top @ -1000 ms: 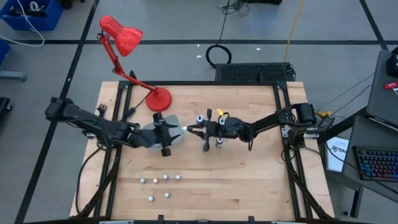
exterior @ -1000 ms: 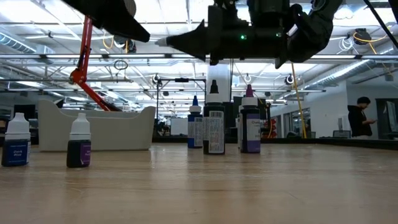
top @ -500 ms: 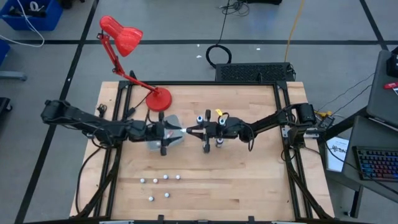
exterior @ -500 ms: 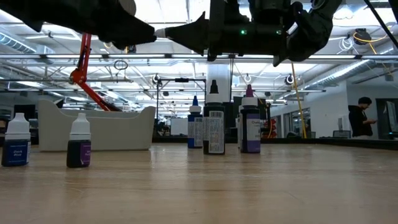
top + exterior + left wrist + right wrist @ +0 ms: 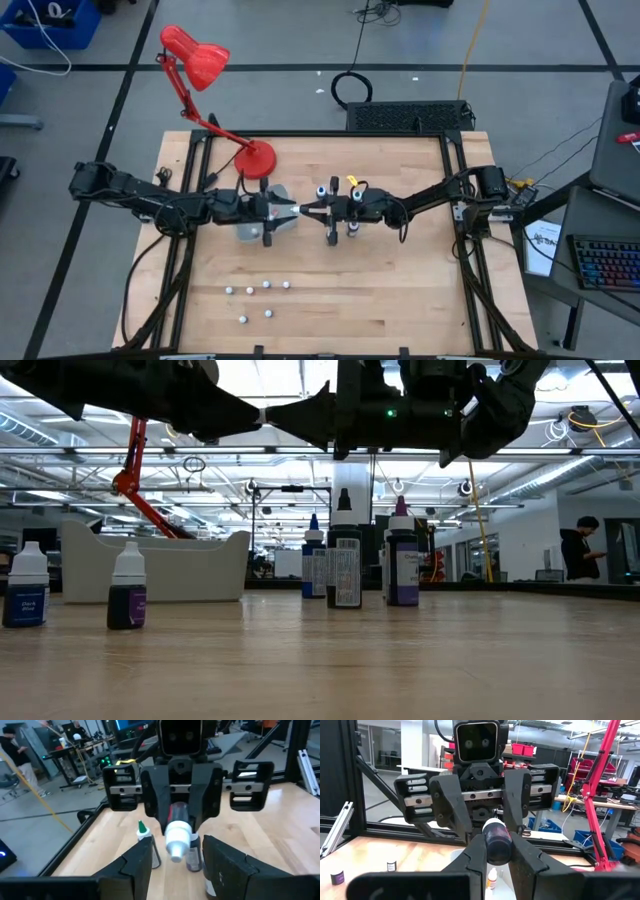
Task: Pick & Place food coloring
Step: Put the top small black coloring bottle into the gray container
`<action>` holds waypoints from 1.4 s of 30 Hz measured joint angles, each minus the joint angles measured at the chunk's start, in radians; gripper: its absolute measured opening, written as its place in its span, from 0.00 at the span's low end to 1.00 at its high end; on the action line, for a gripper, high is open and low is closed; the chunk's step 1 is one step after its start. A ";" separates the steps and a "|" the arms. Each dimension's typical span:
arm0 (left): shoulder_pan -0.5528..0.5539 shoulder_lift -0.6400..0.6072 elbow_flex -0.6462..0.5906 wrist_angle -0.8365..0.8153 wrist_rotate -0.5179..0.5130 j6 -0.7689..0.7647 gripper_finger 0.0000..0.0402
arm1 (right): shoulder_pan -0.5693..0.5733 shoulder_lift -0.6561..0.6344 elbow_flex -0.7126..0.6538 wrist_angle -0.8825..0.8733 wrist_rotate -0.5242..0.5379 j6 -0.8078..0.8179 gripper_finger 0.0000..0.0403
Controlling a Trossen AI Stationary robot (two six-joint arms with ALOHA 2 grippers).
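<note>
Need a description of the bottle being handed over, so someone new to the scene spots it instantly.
Start at the red desk lamp at the table's back left, then look in front of its base to where the two dark arms meet above mid-table. The small bottle with a white cap and dark body lies sideways in the air, clamped in the right gripper, cap toward the left gripper; every other bottle stands on the wood or is in the grey bin.

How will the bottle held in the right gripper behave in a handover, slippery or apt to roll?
The bottle looks round and smooth, so it may twist in the right gripper. Lying level with its white cap toward the left gripper, it would probably roll if dropped. Likely light.
</note>
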 joint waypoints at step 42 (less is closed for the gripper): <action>0.000 -0.128 0.202 -0.635 -0.111 -0.139 0.13 | 0.000 -0.001 0.000 -0.027 0.004 0.071 0.46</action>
